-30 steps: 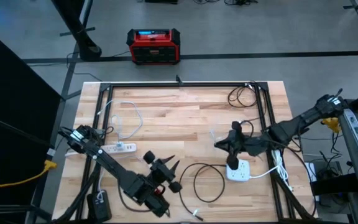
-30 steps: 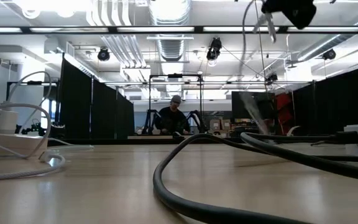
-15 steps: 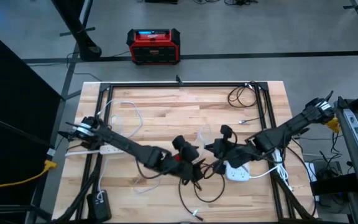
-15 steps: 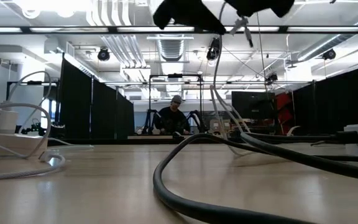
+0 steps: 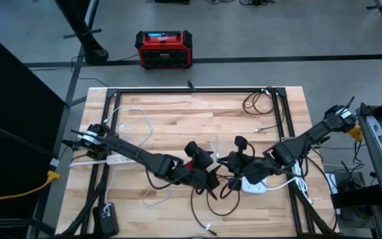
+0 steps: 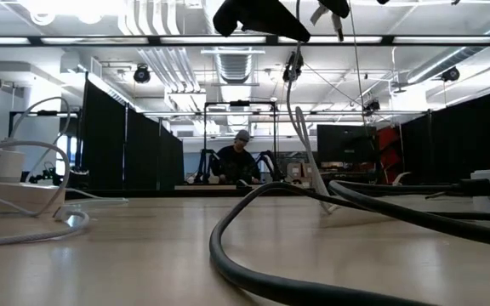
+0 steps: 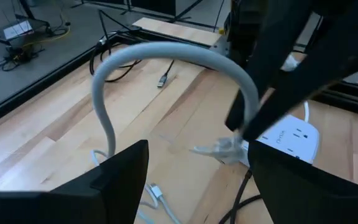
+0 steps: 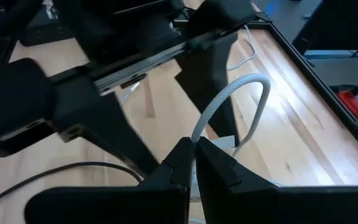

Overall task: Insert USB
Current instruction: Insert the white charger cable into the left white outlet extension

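Our left gripper has just spread wide beside the white USB cable, which our right gripper holds pinched; handover looks underway.

Almost no words, numbers or signs to read anywhere. Red box on the floor past the table: a small blue lit strip on top, far too tiny to read. White power strip: a small brand name printed on its face. Nothing written on the wooden table either.
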Tool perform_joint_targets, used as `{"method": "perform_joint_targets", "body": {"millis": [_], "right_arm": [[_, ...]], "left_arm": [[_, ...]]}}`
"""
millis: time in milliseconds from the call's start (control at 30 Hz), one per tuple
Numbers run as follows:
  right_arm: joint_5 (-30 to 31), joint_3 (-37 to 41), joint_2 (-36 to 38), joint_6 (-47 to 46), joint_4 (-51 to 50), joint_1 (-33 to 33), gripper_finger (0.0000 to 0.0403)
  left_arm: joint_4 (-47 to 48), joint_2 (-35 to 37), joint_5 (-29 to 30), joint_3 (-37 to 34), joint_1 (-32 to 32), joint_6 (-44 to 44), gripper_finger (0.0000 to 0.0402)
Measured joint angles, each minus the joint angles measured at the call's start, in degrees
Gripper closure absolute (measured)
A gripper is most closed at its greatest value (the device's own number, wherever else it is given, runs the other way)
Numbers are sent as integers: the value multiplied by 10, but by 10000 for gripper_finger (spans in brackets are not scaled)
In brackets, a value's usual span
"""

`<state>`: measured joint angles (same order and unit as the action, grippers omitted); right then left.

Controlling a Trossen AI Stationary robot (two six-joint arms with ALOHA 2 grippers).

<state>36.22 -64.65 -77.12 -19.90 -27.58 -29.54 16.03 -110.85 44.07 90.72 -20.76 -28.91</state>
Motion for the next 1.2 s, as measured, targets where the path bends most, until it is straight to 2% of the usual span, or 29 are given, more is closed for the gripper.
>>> {"method": "perform_joint_targets", "body": {"millis": [100, 300, 400, 533, 900, 1033, 1200], "right_arm": [[0, 1, 0, -1, 0, 0, 403], [0, 1, 0, 1, 0, 0, 403], [0, 1, 0, 3, 0, 0, 403], [0, 2, 0, 3, 0, 0, 403], [-2, 2, 1, 4, -1, 0, 403], [-2, 2, 1, 1, -8, 0, 403], [-3, 5, 1, 0, -9, 0, 403]], "left_arm": [[-11, 0, -1, 0, 5, 6, 139], [-16, 0, -56, 0, 22, 10, 140], [-16, 0, -61, 0, 30, 10, 149], [-14, 0, -77, 0, 34, 12, 183], [-5, 0, -122, 0, 36, 16, 325], [-5, 0, -132, 0, 37, 16, 340], [-4, 1, -148, 2, 37, 13, 328]]}}
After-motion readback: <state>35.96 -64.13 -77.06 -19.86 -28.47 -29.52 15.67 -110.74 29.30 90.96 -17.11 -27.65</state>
